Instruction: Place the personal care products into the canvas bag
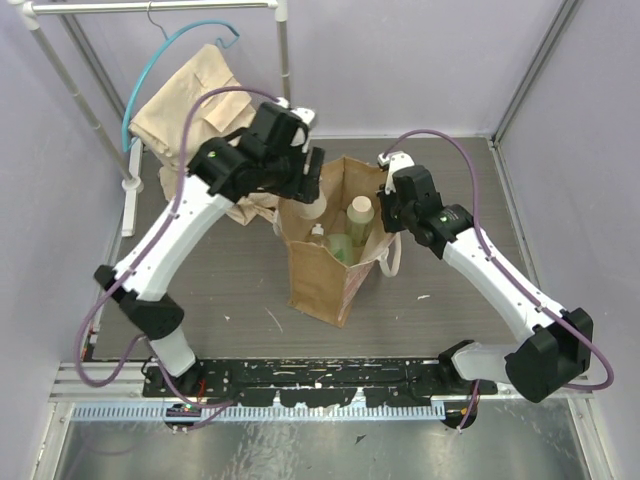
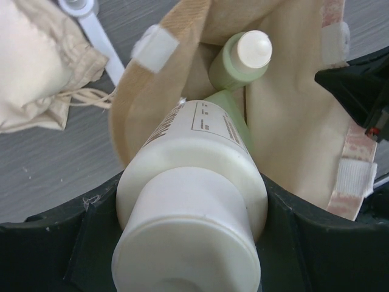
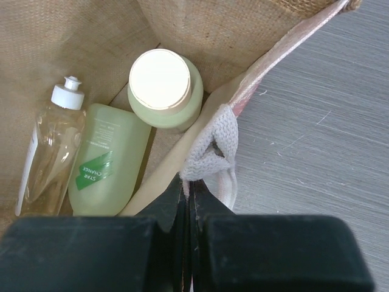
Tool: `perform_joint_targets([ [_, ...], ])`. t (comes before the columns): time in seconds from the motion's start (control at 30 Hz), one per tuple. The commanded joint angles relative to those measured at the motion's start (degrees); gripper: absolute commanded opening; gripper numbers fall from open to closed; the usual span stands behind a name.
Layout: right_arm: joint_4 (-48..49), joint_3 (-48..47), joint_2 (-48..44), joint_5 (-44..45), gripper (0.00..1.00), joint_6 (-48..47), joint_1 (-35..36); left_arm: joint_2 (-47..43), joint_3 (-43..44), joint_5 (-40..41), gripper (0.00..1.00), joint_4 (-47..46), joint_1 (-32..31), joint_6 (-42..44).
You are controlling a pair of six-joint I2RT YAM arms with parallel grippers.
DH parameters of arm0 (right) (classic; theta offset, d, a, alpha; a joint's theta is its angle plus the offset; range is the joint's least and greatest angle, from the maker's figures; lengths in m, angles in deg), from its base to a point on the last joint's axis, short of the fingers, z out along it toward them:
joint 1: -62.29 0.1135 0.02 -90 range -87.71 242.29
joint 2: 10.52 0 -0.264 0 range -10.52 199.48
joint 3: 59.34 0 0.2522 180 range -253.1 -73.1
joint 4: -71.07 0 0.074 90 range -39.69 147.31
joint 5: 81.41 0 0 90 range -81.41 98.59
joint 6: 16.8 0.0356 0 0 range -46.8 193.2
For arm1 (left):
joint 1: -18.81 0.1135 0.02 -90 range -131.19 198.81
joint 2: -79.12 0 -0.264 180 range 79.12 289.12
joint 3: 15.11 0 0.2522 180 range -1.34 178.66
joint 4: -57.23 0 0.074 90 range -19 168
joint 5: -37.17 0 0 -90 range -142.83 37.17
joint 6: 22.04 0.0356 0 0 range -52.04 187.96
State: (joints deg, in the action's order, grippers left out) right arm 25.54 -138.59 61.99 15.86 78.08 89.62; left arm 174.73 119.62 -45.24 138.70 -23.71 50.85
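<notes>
The canvas bag [image 1: 325, 285] stands open at mid-table. My left gripper [image 2: 189, 213] is shut on the cream bottle [image 2: 194, 182], holding it by its upper end over the bag's mouth, tilted down into it [image 1: 312, 208]. Inside the bag lie the amber white-capped bottle [image 3: 48, 146], the green cylinder [image 3: 106, 161] and the rounder green bottle with a cream top [image 3: 163, 88]. My right gripper [image 3: 188, 182] is shut on the bag's right rim beside the whitish strap handle [image 3: 209, 149], where the top view also shows this right gripper [image 1: 392, 215].
A beige folded garment [image 1: 195, 100] hangs from a teal hanger [image 1: 150, 70] on a white rack at the back left; its hem reaches the table beside the bag [image 2: 36, 67]. The rack's white foot [image 1: 130, 185] stands on the left. Purple walls enclose the table.
</notes>
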Motion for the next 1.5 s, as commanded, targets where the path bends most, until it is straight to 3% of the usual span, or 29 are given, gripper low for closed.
perform_joint_targets([
  [0.0,-2.51,-2.3,-0.49,-4.32,0.01,1.2,1.68,6.45,9.16,3.87,0.0,-1.94,-3.74,3.51],
  [0.17,-3.48,-4.63,-1.72,-3.19,0.01,1.69,1.94,10.29,9.8,5.77,0.0,-1.78,-6.14,3.94],
  [0.77,1.07,-1.24,-6.34,-0.56,0.01,9.37,1.94,9.37,-5.62,1.15,0.0,-13.22,-12.53,-2.75],
  [1.23,1.27,0.46,-8.29,3.22,0.01,9.88,1.16,5.68,-20.91,-0.48,0.0,-24.17,-13.04,-7.81],
  [1.47,1.19,0.48,-8.26,2.84,0.01,10.4,1.07,10.61,-18.67,0.65,0.0,-21.79,-13.1,-7.81],
])
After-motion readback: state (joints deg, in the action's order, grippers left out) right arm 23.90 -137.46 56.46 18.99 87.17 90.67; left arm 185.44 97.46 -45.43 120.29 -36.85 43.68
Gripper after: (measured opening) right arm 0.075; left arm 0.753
